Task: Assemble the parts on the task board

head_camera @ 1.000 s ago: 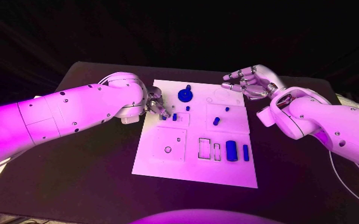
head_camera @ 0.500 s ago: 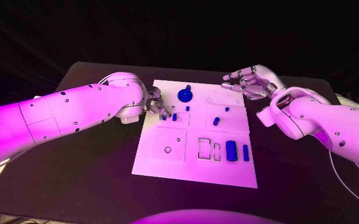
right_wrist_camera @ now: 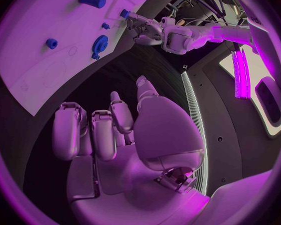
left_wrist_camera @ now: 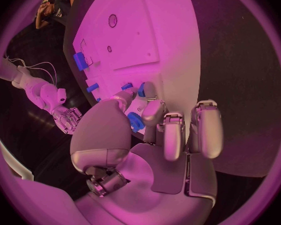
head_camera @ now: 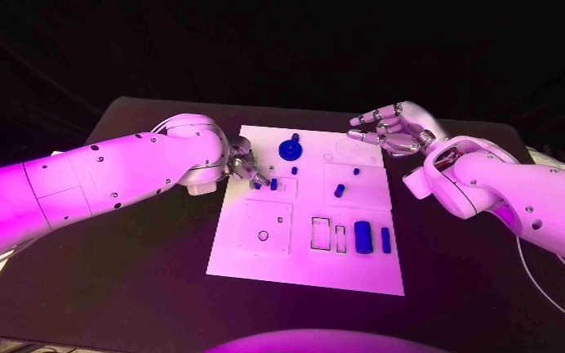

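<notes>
- We looked down at the white task board (head_camera: 309,243) in the middle of the black table (head_camera: 141,271).
- Our left hand (head_camera: 245,165) sat low at the board's left edge, near the far end.
- Its fingers (left_wrist_camera: 168,135) were curled in close around a small blue part (left_wrist_camera: 135,121) — it looked pinched there, right by a slot.
- From a second before, that hand had hardly moved. It only seemed to settle a tiny bit. We think that means it was pushing the part into place, not carrying it.
- Our right hand (head_camera: 389,131) hung over the board's far right corner, touching nothing.
- Its fingers (right_wrist_camera: 93,132) were bent in with nothing inside them. It had stayed put too, so it was just waiting.
- A round blue gear (head_camera: 290,150) sat near the far edge of the board.
- A short blue peg (head_camera: 339,191) stood close to the middle.
- Two blue blocks (head_camera: 364,236) lay near the right edge, toward the near end.
- So most parts were still loose — the job was not far along yet.
</notes>
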### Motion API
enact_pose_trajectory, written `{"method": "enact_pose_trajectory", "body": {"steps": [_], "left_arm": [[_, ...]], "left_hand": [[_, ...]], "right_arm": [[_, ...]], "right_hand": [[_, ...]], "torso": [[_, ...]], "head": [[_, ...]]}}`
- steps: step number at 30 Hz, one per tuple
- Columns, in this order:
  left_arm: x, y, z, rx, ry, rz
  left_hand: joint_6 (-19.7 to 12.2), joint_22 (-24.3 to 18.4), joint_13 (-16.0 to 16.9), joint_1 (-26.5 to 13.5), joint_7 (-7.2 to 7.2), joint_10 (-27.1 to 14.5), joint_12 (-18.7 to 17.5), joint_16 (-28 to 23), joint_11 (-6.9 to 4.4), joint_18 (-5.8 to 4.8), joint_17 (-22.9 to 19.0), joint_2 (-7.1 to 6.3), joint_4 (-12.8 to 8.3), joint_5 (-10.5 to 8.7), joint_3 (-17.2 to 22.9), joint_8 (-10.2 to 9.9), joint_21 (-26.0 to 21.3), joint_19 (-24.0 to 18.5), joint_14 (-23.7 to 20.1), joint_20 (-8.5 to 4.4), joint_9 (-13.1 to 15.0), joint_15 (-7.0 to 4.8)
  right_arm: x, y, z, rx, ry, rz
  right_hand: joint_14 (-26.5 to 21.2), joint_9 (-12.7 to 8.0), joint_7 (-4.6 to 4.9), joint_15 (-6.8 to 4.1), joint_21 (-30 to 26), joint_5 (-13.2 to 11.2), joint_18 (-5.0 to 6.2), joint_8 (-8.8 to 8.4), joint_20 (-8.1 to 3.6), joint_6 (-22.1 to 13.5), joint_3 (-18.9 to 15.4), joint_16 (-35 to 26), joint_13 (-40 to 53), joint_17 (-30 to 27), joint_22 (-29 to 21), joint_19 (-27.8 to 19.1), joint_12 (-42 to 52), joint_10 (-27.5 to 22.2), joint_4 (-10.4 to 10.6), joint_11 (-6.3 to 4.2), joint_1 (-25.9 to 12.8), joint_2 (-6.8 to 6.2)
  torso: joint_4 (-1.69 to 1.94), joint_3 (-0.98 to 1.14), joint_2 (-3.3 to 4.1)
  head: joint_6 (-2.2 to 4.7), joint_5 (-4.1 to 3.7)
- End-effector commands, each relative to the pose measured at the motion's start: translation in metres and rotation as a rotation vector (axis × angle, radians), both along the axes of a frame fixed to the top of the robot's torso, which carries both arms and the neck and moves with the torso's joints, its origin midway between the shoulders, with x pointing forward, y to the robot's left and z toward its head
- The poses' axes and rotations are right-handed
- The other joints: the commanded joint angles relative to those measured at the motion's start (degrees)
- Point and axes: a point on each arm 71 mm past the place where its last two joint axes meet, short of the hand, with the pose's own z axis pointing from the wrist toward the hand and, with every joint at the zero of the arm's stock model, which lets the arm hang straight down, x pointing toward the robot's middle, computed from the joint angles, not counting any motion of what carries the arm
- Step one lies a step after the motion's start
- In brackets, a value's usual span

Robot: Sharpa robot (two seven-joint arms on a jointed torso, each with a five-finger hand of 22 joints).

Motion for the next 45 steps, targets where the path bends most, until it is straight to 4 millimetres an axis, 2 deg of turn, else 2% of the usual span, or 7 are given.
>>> {"method": "enact_pose_trajectory", "body": {"steps": [1,17,32,37,39,41,45], "left_arm": [[-0.002,0.004,-0.002,0.013,0.005,0.004],[-0.002,0.011,0.005,-0.108,-0.058,0.053],[0.003,0.02,0.013,-0.362,-0.104,0.114],[0.004,0.018,0.018,-0.427,-0.166,0.083],[0.005,0.012,0.023,-0.475,-0.214,0.038],[0.006,0.005,0.027,-0.502,-0.275,-0.019],[0.004,-0.012,0.032,-0.486,-0.407,-0.158]], "left_hand": [[0.4,7.0,-0.1,0.2,-0.03,0.3,0.0,0.2,-0.08,-0.79,15.1,0.54,0.3,-0.08,-1.0,0.0,0.4,1.9,6.1,-0.46,0.1,-0.31],[0.4,7.1,-0.4,0.5,-0.12,0.3,-0.1,0.2,-0.16,-0.8,15.1,2.37,4.0,0.02,-6.8,0.2,0.3,2.0,6.1,-0.53,0.0,-0.4],[-0.4,6.3,-1.7,-1.8,0.14,-0.5,-1.5,0.2,0.04,-0.53,15.1,3.72,4.2,0.07,-11.6,-0.1,-0.8,1.6,6.1,-0.52,-0.2,-0.34],[-3.3,1.9,-7.9,8.0,0.57,-4.7,-7.3,0.2,0.33,0.8,15.1,4.22,0.0,0.81,-9.9,-0.6,-5.9,-1.0,6.1,-0.48,-0.1,-0.31],[-7.1,-7.4,-19.3,15.3,2.22,-14.4,-19.5,-3.5,1.66,3.25,10.4,4.61,-3.1,0.96,-5.3,-2.1,-16.9,-7.0,4.2,-0.07,-0.7,0.64],[-10.6,-21.5,-23.2,21.0,4.79,-21.1,-25.6,-15.4,3.97,6.15,-2.5,4.13,-5.4,1.02,0.1,-4.3,-34.7,-17.6,-3.2,1.36,-2.5,2.58],[-12.2,-27.5,-31.6,23.4,8.08,-24.7,-35.0,-36.8,7.99,6.29,-22.2,0.52,-6.8,0.31,5.9,-9.0,-44.0,-23.6,-16.9,4.23,-8.1,5.52]], "right_arm": [[-0.001,0.001,0.0,-0.001,-0.006,0.015],[0.0,0.001,0.0,0.002,-0.011,0.01],[0.0,0.0,0.0,0.001,-0.009,0.008],[0.0,-0.001,0.0,0.0,-0.009,0.007],[0.0,-0.001,0.0,0.0,-0.009,0.007],[0.0,-0.001,0.0,0.001,-0.01,0.008],[0.0,-0.001,0.001,0.001,-0.012,0.006]], "right_hand": [[3.6,0.1,-0.07,0.14,-0.3,0.3,0.45,0.15,0.06,0.2,-0.4,-0.2,0.7,4.1,-0.2,-0.4,-0.4,-0.4,0.0,-0.02,-0.1,0.58],[3.6,0.0,-0.05,0.14,-0.4,0.3,0.49,0.11,0.06,0.2,-0.5,-0.3,0.6,4.1,-0.4,-0.5,-0.5,-0.5,0.0,-0.01,-0.1,0.53],[3.6,0.0,-0.05,0.15,-0.4,0.3,0.48,0.1,0.06,0.1,-0.6,-0.3,0.6,4.1,-0.4,-0.5,-0.5,-0.5,0.0,0.0,-0.1,0.54],[3.6,0.0,-0.05,0.15,-0.4,0.3,0.48,0.1,0.06,0.1,-0.6,-0.3,0.6,4.1,-0.4,-0.5,-0.5,-0.5,0.0,0.0,-0.1,0.54],[3.6,0.0,-0.05,0.15,-0.4,0.3,0.48,0.1,0.06,0.1,-0.6,-0.3,0.6,4.1,-0.4,-0.5,-0.5,-0.5,0.0,0.0,-0.1,0.54],[3.6,0.0,-0.05,0.15,-0.4,0.3,0.48,0.1,0.06,0.1,-0.6,-0.3,0.6,4.1,-0.4,-0.5,-0.5,-0.5,0.0,0.0,-0.1,0.54],[3.6,0.0,-0.05,0.15,-0.4,0.3,0.48,0.1,0.06,0.1,-0.6,-0.3,0.6,4.1,-0.4,-0.5,-0.5,-0.5,0.0,0.0,-0.1,0.54]], "torso": [[-0.01,0.01,-0.03],[0.07,0.02,-0.01],[-0.02,0.06,0.02],[0.05,0.09,-0.01],[0.09,0.07,-0.01],[0.03,0.04,-0.02],[-0.01,-0.03,0.03]], "head": [[0.03,-0.15],[-0.14,-0.36],[-0.1,-0.34],[-0.03,-0.59],[0.11,-0.63],[0.3,-0.73],[1.03,-1.11]]}}
